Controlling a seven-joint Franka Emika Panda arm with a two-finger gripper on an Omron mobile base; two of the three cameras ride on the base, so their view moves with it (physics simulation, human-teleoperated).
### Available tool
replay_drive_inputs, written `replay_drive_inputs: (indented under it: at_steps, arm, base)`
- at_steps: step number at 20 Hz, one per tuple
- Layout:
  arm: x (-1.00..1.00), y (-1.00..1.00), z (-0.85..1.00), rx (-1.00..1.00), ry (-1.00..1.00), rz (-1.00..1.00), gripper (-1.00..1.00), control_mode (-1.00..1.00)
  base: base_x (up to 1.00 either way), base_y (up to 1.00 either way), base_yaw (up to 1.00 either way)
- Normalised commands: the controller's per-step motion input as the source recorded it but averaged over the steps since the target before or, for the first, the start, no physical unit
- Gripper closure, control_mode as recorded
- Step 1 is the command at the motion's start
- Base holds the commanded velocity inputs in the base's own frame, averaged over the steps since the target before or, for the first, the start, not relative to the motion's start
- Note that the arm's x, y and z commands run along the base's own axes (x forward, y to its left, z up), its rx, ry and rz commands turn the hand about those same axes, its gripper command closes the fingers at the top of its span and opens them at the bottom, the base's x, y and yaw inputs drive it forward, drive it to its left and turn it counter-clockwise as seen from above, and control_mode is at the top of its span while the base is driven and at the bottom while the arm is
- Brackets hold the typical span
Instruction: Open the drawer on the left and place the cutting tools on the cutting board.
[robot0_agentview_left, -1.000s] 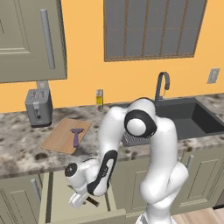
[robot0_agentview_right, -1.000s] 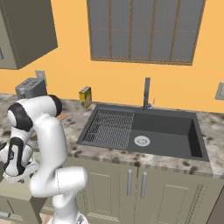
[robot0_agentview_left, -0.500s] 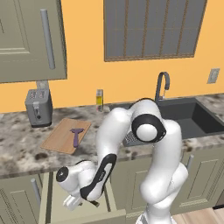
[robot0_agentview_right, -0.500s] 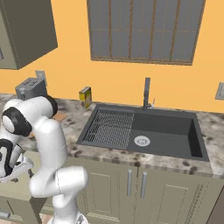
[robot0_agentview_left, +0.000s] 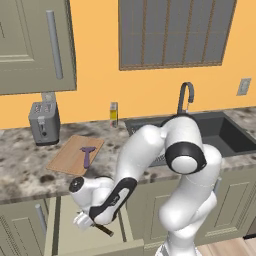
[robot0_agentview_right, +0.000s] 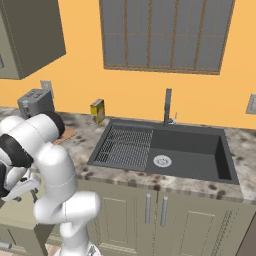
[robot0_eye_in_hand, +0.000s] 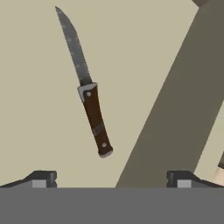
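The drawer (robot0_agentview_left: 62, 235) stands pulled out below a mottled grey-brown stone counter (robot0_agentview_left: 20, 167); its inside is pale beige. The gripper (robot0_agentview_left: 86, 220) is lowered into the drawer with its fingers spread wide apart, holding nothing. In the hand view, the knife (robot0_eye_in_hand: 84, 87) lies flat on the drawer floor between and ahead of the fingertips (robot0_eye_in_hand: 41, 178), silver blade pointing away, dark brown handle nearer.

On the counter, the cutting board (robot0_agentview_left: 74, 154) lies flat just beside a grey toaster (robot0_agentview_left: 44, 122). The purple T-shaped tool (robot0_agentview_left: 88, 154) rests on the board. A dark sink (robot0_agentview_right: 187, 155) with a ridged draining rack (robot0_agentview_right: 125, 145) sits to the right. The wall is orange, with a window (robot0_agentview_left: 170, 32) above the sink.
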Motion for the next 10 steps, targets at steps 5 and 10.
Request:
replay_drive_inputs:
  at_steps: [5,10]
  arm:
    - [0.40,-0.03,0.00,0.02,0.05,0.01,-1.00,-1.00]
    - [0.02,0.02,0.00,0.03,0.00,0.00,-1.00,-1.00]
  base:
    - [0.00,0.00,0.00]
    - [0.00,0.00,0.00]
